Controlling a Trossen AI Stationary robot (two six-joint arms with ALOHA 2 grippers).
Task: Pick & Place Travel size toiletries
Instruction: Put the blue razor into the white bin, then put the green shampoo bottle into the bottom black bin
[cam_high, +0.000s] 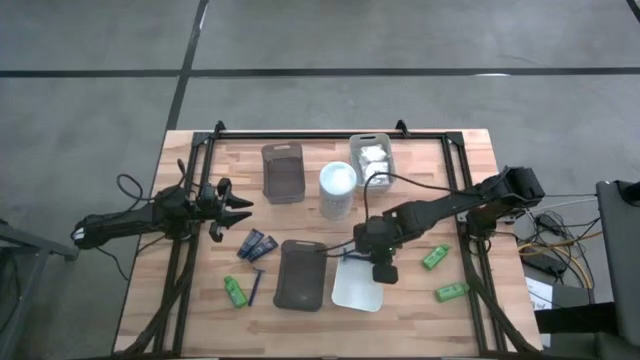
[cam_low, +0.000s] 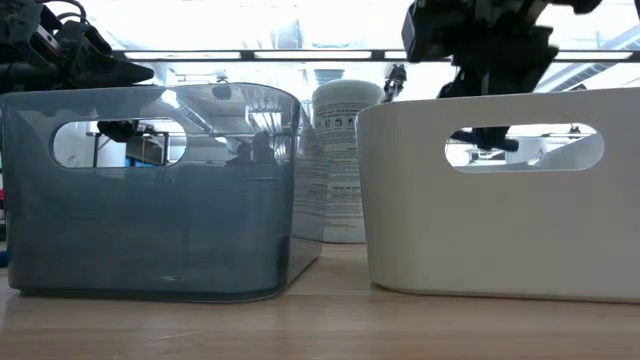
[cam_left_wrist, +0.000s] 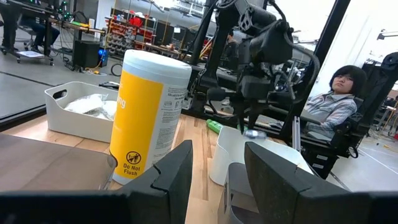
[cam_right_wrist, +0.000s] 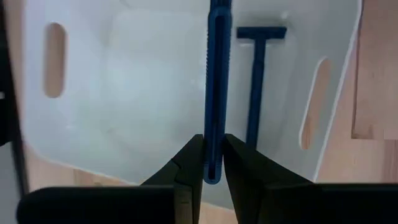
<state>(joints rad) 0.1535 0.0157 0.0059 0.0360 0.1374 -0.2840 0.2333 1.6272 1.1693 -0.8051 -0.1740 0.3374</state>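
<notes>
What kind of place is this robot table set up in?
Probably a robotics lab or workshop: a bare concrete floor around the table, equipment racks behind, and a seated person watching nearby.

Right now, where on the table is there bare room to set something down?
Bare wood lies along the far left edge, beyond the grey tray, and at the near right corner past the green bottles. It is crowded mid-table around the white tray, where the right hand holds a razor.
</notes>
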